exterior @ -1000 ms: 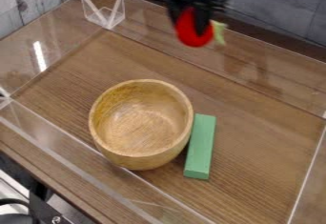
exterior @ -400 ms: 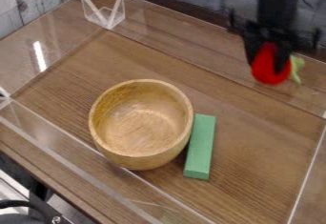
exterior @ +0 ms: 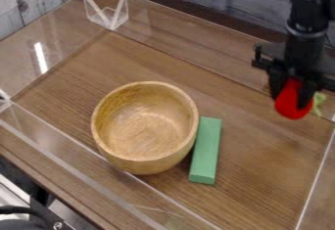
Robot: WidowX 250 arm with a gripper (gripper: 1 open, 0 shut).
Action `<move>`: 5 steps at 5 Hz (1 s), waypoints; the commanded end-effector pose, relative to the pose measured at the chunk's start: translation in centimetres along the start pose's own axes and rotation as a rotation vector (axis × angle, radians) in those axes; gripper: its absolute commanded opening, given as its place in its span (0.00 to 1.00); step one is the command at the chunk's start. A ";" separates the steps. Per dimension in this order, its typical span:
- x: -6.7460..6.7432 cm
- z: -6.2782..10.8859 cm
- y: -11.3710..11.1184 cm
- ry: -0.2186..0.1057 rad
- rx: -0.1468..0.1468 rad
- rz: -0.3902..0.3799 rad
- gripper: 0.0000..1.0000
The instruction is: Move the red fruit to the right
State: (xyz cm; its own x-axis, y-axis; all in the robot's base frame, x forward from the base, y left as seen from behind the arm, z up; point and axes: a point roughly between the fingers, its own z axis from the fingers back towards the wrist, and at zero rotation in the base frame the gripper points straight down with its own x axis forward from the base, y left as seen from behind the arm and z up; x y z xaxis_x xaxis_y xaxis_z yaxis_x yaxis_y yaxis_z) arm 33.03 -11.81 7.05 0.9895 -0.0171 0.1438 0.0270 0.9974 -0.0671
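Note:
The red fruit (exterior: 293, 99) is small, round and bright red, with a bit of green leaf showing at its right side. It hangs at the far right of the wooden table, just above the surface, close to the clear right wall. My gripper (exterior: 296, 85) is black and points straight down, shut on the top of the red fruit. The arm rises out of the frame above it. The underside of the fruit is visible; whether it touches the table I cannot tell.
A round wooden bowl (exterior: 144, 126) stands at centre left. A flat green rectangular block (exterior: 207, 150) lies right beside it. Clear acrylic walls (exterior: 319, 180) ring the wooden table (exterior: 249, 136), with a small clear bracket (exterior: 106, 12) at the back left.
My gripper has carried the red fruit from the back centre over to the right side and lower toward the table. The bowl and green block have not moved.

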 end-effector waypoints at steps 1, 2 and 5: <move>0.7 0.0 -0.7 -0.044 -0.007 -0.018 0.00; 0.6 -0.6 -0.9 -0.041 -0.002 -0.029 0.00; 0.6 -1.0 -0.6 -0.042 0.001 0.002 1.00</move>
State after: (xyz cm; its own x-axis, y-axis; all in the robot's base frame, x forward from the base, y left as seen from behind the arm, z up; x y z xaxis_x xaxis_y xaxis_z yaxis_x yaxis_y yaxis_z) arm 33.16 -12.33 5.17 0.9886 -0.0098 0.1504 0.0190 0.9980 -0.0603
